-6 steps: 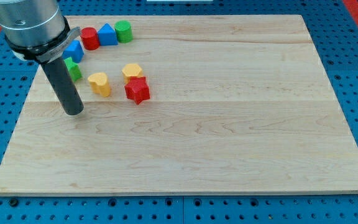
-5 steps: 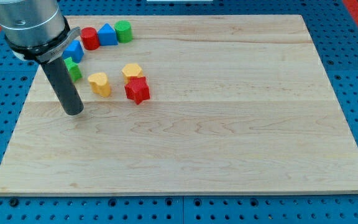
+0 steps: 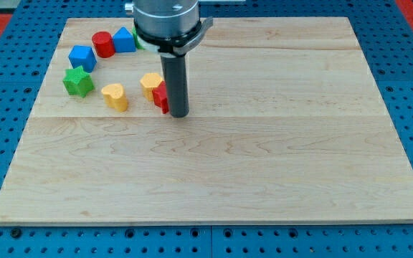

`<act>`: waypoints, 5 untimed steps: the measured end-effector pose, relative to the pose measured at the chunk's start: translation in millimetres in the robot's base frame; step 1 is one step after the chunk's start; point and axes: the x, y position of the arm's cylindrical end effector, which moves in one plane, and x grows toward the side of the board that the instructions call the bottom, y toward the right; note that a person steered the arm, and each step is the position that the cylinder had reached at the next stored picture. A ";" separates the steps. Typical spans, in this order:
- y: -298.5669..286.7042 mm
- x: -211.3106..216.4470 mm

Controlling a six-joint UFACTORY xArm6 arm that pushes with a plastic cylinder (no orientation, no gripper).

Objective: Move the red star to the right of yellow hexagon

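Rod tip (image 3: 178, 113) sits down on the wooden board (image 3: 264, 158), pressed against the view's-right side of the red star (image 3: 160, 97), which the rod partly hides. There is no hand here to open or close, only that plain rod end. The red star touches the yellow hexagon (image 3: 150, 83) at the hexagon's lower right. Left of the hexagon lies a yellow heart (image 3: 115, 97); farther left a green star (image 3: 78, 81), with a blue cube (image 3: 82, 57), red cylinder (image 3: 104, 44) and blue triangle (image 3: 124, 39) above.
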 end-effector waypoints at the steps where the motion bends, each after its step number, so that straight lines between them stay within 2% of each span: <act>1: 0.4 -3.1; 2: 14.5 -25.4; 3: 33.4 -72.3; 5: 22.8 -95.8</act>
